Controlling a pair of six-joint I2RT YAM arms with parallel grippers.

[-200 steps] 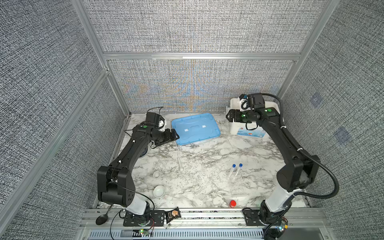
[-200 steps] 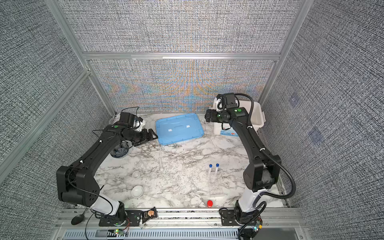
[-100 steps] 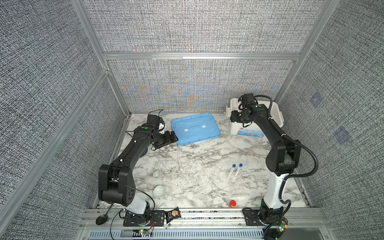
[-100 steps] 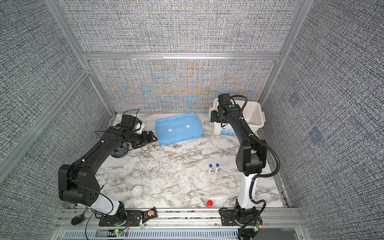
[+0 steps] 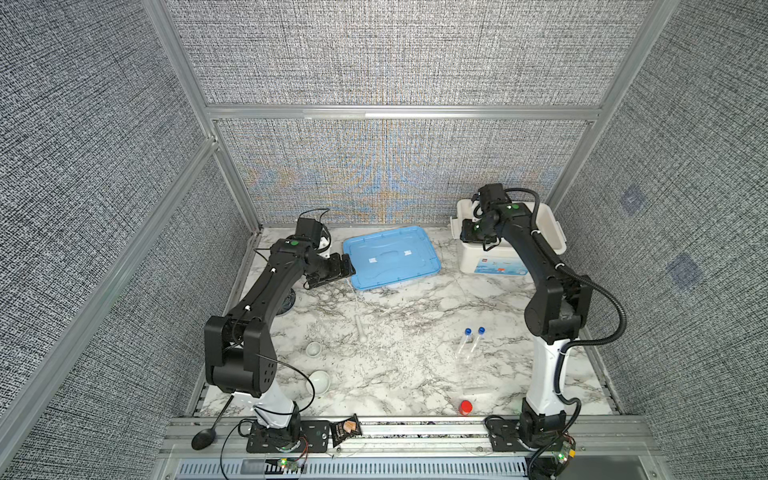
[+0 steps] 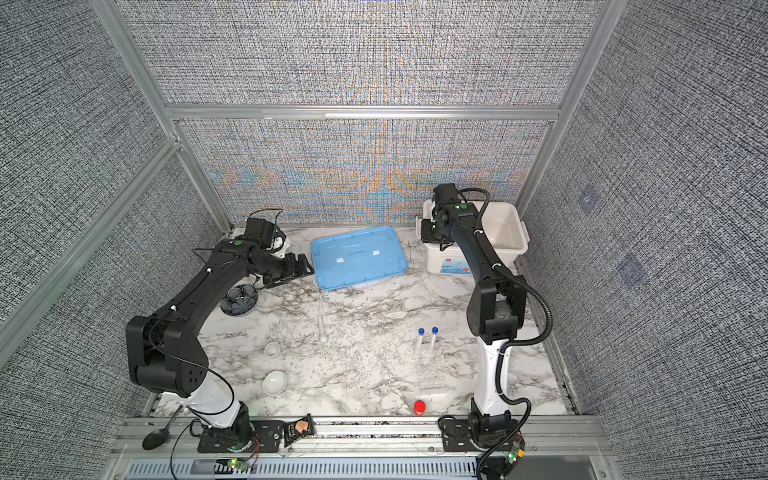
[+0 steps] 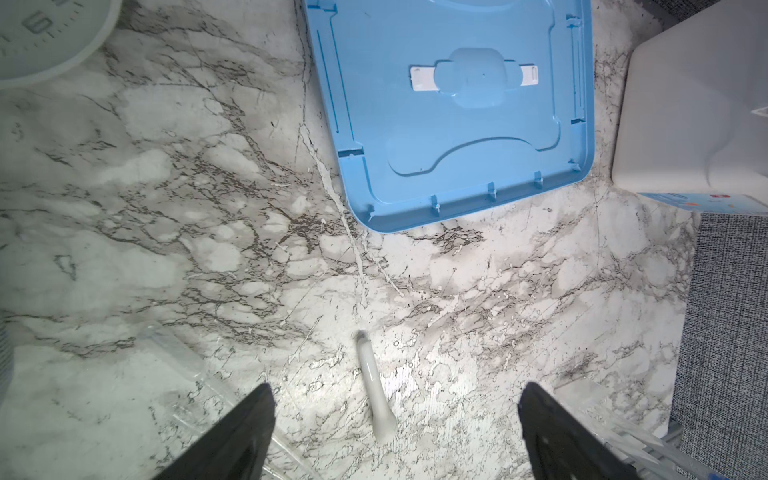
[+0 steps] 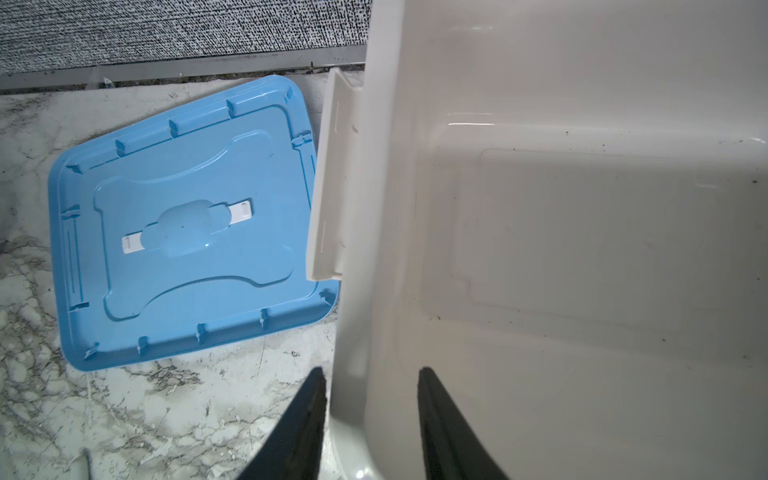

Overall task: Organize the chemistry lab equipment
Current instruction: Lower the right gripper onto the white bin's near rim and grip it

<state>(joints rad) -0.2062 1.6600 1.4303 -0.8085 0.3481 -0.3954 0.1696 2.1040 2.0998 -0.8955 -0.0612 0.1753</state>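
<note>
Now | left tool (image 7: 395,390) spread, aimed at slim white ceramic pestle (image 7: 371,374): likely rigid, slick, brittle, so grip mid-shaft | right tool (image 8: 370,370) astride wall of white plastic bin (image 8: 382,208), clamping unclear

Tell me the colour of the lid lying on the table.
Light blue; the lid shows best in the right wrist view.

My stereo head looks steeply down from the front over the whole white marble table (image 5: 395,374). Both wrist cameras hang close above it, sharing the flat blue plastic lid (image 7: 457,166) and the white plastic bin (image 8: 582,104).
</note>
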